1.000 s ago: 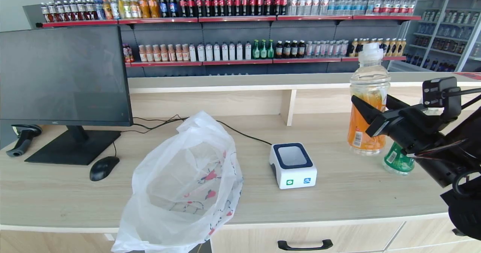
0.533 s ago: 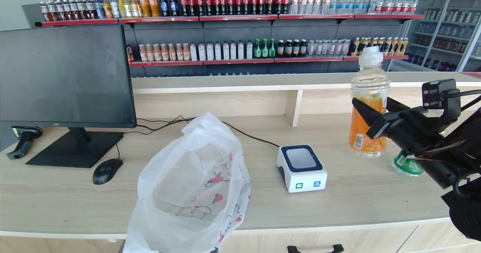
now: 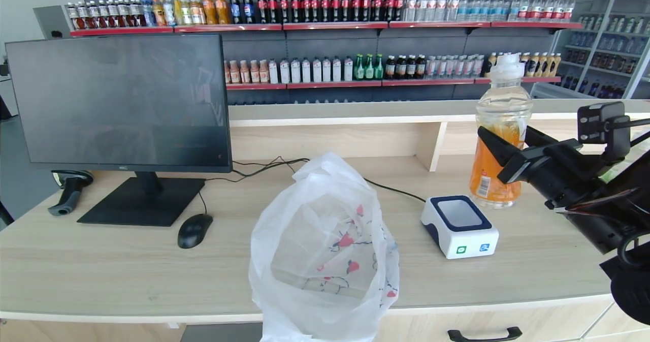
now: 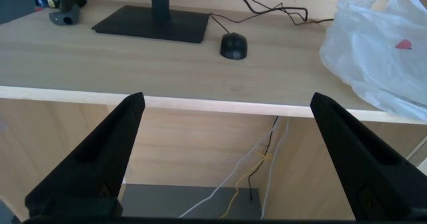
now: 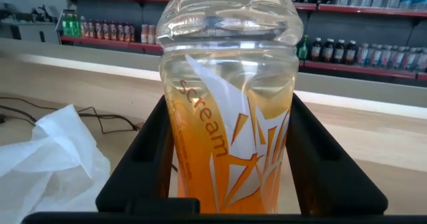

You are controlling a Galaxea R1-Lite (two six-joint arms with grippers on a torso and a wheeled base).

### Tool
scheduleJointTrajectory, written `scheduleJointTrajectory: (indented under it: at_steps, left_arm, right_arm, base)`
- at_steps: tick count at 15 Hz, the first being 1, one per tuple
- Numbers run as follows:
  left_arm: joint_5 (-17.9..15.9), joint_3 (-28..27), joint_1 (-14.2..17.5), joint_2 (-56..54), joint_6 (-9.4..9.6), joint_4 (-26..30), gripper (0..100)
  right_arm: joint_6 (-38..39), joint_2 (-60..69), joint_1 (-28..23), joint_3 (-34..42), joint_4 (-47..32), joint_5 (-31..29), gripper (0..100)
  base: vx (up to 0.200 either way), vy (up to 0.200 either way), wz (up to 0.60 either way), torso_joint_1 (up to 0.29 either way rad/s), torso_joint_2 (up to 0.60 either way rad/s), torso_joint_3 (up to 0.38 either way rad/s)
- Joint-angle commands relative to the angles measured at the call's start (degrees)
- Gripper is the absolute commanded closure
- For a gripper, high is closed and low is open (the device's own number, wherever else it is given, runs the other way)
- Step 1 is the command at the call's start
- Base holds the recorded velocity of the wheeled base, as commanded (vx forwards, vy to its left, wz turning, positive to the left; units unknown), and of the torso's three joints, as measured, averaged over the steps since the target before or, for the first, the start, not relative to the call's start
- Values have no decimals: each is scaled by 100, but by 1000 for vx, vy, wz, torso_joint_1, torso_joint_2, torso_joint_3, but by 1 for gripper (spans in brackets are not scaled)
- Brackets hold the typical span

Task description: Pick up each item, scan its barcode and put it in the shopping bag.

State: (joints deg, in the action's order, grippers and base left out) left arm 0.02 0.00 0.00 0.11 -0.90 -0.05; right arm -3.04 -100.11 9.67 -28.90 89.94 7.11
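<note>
- Head view: the table (image 3: 101, 276) runs across the whole width, and its front edge is a pale strip near the bottom. A raised ledge (image 3: 355, 111) walls off the back.
- The shopping bag (image 3: 325, 245) stands open at the middle of the front edge, and its lower part hangs over that edge.
- The barcode scanner (image 3: 459, 225) sits on the robot's right of the bag, near it but apart. Its cable (image 3: 391, 189) runs back behind the bag.
- On the robot's left are the monitor (image 3: 122, 98), the mouse (image 3: 194, 230) and a handheld scanner (image 3: 68, 194). The mouse lies well apart from the bag.
- The bottle of orange drink (image 3: 500, 128) is upright just behind the barcode scanner. I cannot tell whether its base touches the table.
- The right gripper (image 3: 505, 131) has closed on the bottle at mid-height. In the right wrist view its fingers (image 5: 143, 164) press against both sides of the bottle (image 5: 227, 131).
- Left wrist view: the left gripper (image 4: 227, 101) hangs in front of the table (image 4: 200, 97), slightly above the level of its top. Its fingers (image 4: 100, 164) are spread wide. Beyond them lie the mouse (image 4: 233, 46) and the bag (image 4: 380, 51).
</note>
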Motion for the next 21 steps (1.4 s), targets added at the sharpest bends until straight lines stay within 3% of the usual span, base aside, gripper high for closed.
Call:
scheduleJointTrajectory:
  at_steps: [1, 7, 13, 16, 18, 21]
  left_arm:
    - [-2, 0, 0, -2, 2, -4, 0]
    - [-2, 0, 0, -2, 2, -4, 0]
    - [-2, 0, 0, -2, 2, -4, 0]
    - [-2, 0, 0, -2, 2, -4, 0]
    - [-2, 0, 0, -2, 2, -4, 0]
    - [-2, 0, 0, -2, 2, -4, 0]
  right_arm:
    - [-4, 9, -9, -19, 6, -8, 100]
    - [128, -26, 519, -195, 6, -25, 100]
    - [145, 0, 607, -265, 6, -34, 100]
    - [93, 18, 369, 113, 6, -429, 100]
    - [-127, 97, 158, 342, 6, -421, 100]
    - [-1278, 185, 123, 535, 6, -421, 100]
  base:
    - [0, 0, 0, 0, 0, 0]
    - [0, 0, 0, 0, 0, 0]
    - [0, 0, 0, 0, 0, 0]
    - [0, 0, 0, 0, 0, 0]
    - [0, 0, 0, 0, 0, 0]
    - [0, 0, 0, 0, 0, 0]
